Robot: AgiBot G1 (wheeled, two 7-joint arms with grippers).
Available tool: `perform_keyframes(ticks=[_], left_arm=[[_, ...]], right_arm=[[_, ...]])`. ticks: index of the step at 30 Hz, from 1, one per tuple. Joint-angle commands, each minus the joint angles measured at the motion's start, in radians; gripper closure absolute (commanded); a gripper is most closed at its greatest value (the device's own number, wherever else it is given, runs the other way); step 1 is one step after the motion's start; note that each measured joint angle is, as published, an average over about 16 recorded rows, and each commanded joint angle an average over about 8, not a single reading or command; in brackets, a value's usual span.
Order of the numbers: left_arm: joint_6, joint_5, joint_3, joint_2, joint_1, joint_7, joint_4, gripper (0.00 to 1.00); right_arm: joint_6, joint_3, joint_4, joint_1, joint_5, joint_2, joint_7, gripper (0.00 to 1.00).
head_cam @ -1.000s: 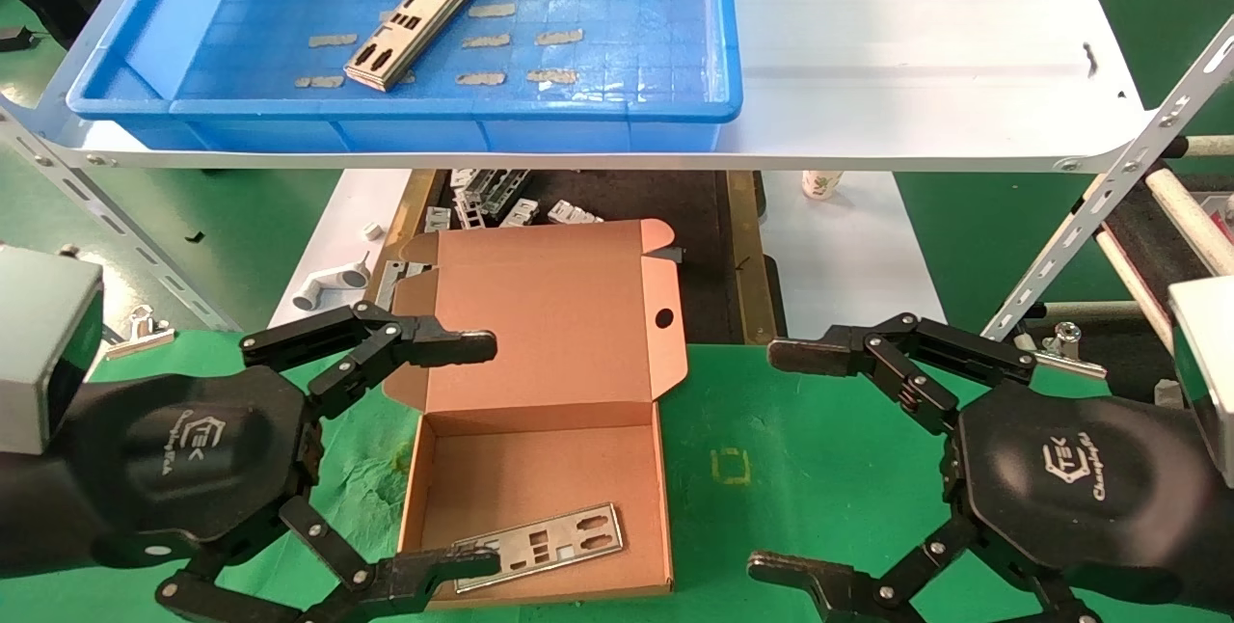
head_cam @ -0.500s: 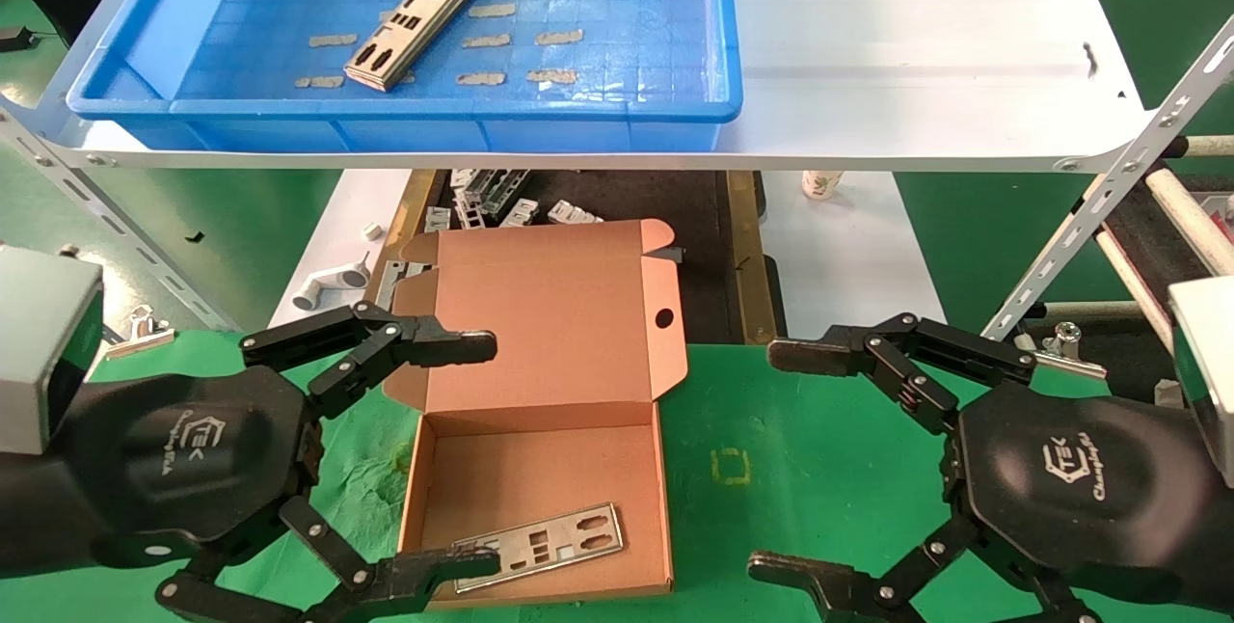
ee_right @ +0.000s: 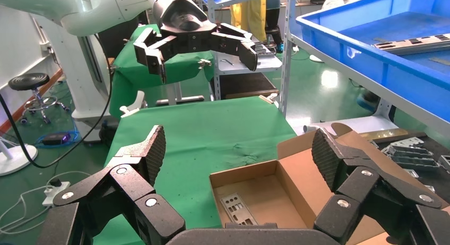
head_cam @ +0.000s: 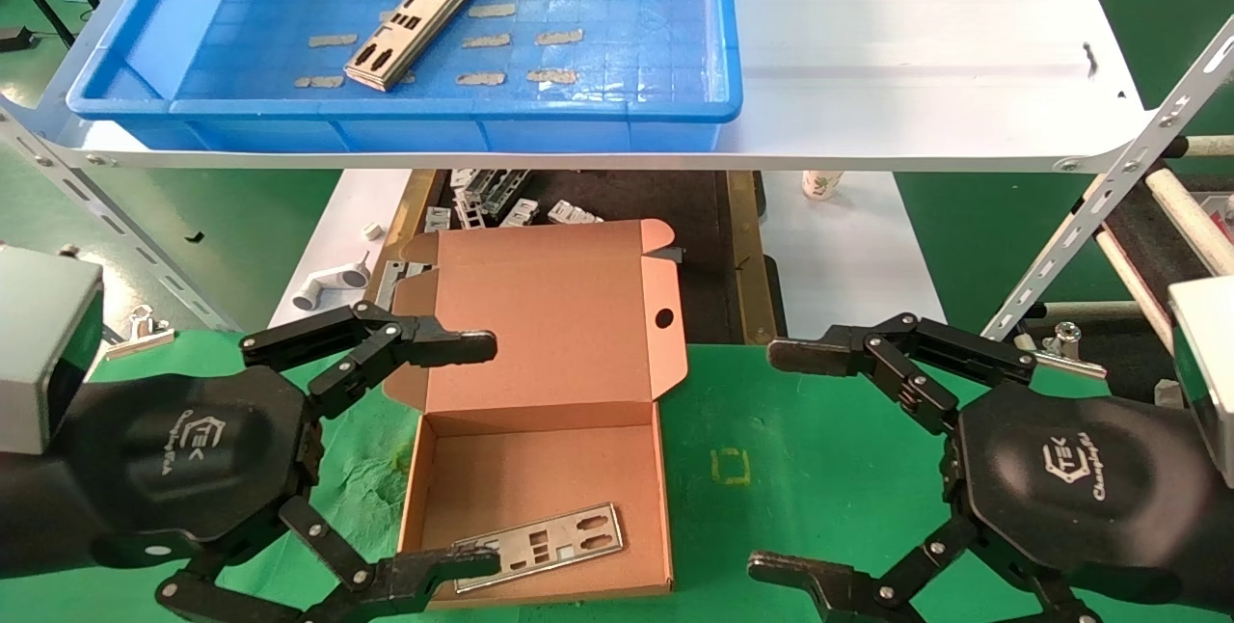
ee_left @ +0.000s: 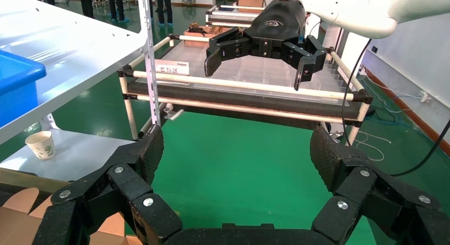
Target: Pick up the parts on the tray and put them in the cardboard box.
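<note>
A stack of silver plates (head_cam: 411, 28) lies in the blue tray (head_cam: 443, 110) on the white shelf at the back left. The open cardboard box (head_cam: 540, 411) stands on the green cloth in front, with another plate (head_cam: 540, 546) on its floor; that plate also shows in the right wrist view (ee_right: 236, 208). My left gripper (head_cam: 490, 454) is open and empty at the box's left side, its fingers (head_cam: 453, 346) spanning the box. My right gripper (head_cam: 771, 459) is open and empty, to the right of the box above the cloth. In the right wrist view the tray (ee_right: 371, 54) holds the stack (ee_right: 419, 43).
Tan tape strips (head_cam: 540, 37) lie on the tray floor. Grey brackets (head_cam: 501, 199) lie in a dark tray behind the box. A paper cup (head_cam: 819, 184) stands under the shelf. A slanted metal shelf post (head_cam: 1109, 189) rises at right, with a roller rack (head_cam: 1186, 228) beyond.
</note>
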Motion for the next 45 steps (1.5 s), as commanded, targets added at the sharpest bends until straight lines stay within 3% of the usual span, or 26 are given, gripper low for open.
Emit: perform_keyframes(ticks=[1, 45], left_arm=[[0.000, 0.000, 0.000, 0.000, 0.000, 0.000, 0.000, 0.00], [0.000, 0.000, 0.000, 0.000, 0.000, 0.000, 0.000, 0.00]], right_arm=[[0.000, 0.000, 0.000, 0.000, 0.000, 0.000, 0.000, 0.00], [0.000, 0.000, 0.000, 0.000, 0.000, 0.000, 0.000, 0.00]])
